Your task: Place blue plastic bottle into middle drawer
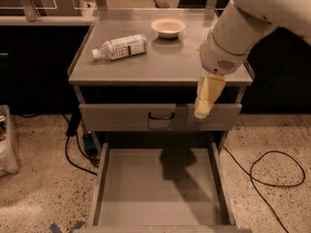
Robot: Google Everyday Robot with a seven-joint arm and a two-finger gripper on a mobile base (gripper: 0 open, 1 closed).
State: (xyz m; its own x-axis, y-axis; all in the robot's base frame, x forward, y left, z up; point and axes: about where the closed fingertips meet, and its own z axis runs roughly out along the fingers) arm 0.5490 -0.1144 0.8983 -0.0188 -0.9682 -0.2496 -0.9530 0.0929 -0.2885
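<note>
The blue plastic bottle [120, 47] lies on its side on the worktop [184, 64], upper left of the frame, near a white bowl [168, 27]. The pincer [205, 103] hangs right of centre, before the worktop's front edge and well apart from the bottle; whether it is open I cannot tell. The middle drawer [158, 188] stands pulled out below.

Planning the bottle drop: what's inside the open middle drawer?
Only bare grey floor shows in the middle drawer, crossed by the arm's shadow. Its rear is hidden under the closed drawer above, before which the claw hangs.
</note>
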